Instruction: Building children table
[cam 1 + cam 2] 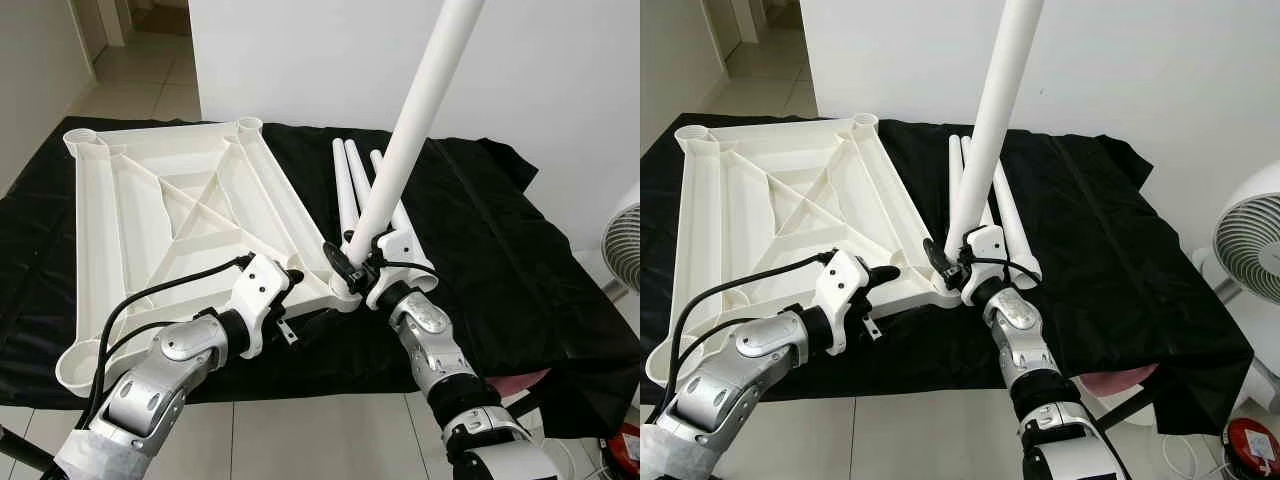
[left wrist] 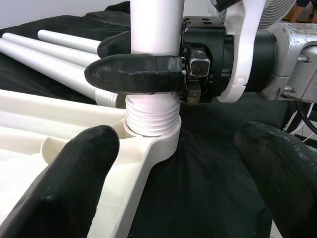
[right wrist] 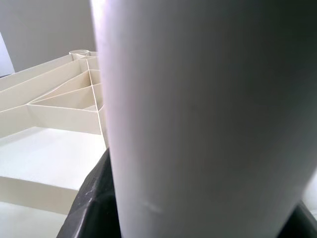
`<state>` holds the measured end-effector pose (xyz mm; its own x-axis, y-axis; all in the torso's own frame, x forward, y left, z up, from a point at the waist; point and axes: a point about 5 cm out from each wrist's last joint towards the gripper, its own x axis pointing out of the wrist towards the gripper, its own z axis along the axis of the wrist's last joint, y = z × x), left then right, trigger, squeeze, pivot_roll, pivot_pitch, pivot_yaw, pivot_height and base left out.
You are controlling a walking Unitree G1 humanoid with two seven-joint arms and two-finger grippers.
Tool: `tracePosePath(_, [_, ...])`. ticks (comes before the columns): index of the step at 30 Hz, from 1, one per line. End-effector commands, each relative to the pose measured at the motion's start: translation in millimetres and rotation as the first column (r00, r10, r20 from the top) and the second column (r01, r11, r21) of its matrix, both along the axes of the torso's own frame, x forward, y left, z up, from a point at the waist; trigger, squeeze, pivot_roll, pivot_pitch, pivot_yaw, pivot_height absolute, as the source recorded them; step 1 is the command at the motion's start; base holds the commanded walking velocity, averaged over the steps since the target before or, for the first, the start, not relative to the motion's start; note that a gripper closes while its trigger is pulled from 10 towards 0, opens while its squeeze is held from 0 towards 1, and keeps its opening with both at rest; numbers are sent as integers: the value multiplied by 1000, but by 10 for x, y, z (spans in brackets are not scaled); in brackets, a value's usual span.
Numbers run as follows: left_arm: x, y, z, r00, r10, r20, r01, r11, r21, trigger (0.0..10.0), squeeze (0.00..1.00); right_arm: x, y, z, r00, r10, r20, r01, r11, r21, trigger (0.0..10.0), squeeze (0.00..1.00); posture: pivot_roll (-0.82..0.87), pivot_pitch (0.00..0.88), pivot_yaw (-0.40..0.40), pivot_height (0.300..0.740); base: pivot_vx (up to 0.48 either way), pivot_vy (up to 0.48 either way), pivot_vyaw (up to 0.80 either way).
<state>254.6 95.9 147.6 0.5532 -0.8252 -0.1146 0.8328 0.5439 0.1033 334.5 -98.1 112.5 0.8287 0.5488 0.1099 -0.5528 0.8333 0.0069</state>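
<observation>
A white tabletop (image 1: 180, 200) lies upside down on a black cloth, ribs facing up. My right gripper (image 1: 355, 265) is shut on a white table leg (image 1: 410, 130), holding it upright and slightly tilted. The leg's threaded end (image 2: 151, 116) sits in the tabletop's near right corner socket (image 2: 158, 141), with several threads still showing above the rim. My left gripper (image 1: 300, 300) is open just left of that corner, at the tabletop's front edge; its fingers (image 2: 74, 173) hold nothing. Three more legs (image 1: 350, 185) lie side by side on the cloth behind the socket.
The black cloth (image 1: 480, 250) covers a low surface and hangs over its front edge. A white fan (image 1: 625, 245) stands at the right. A white wall rises behind, and tiled floor runs along the front. A red object (image 1: 1250, 445) sits on the floor at the lower right.
</observation>
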Motion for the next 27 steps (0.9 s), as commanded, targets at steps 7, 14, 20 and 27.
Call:
tracePosePath(7, [-50,-41,1,997,-72,-14,72,997,2,10000,0,-102,-98,-354,985,-100,-142,92,994,-64,10000,0,63,14,-72,740,0,0,0])
tracePosePath(14, [-45,-31,4,998,-66,-14,66,998,1,10000,0,-60,-91,-256,972,-224,-66,221,974,-52,10000,0,67,20,-71,740,0,0,0])
tracePosePath(20, [-46,-25,6,998,-64,-15,64,998,1,10000,0,-26,-110,-230,944,-322,-75,322,947,-18,10000,0,71,21,-71,740,0,0,0])
tracePosePath(27, [-43,-21,8,998,-63,-13,63,998,3,10000,0,4,-124,-250,907,-408,-106,409,912,-21,10000,0,71,19,-69,740,0,0,0])
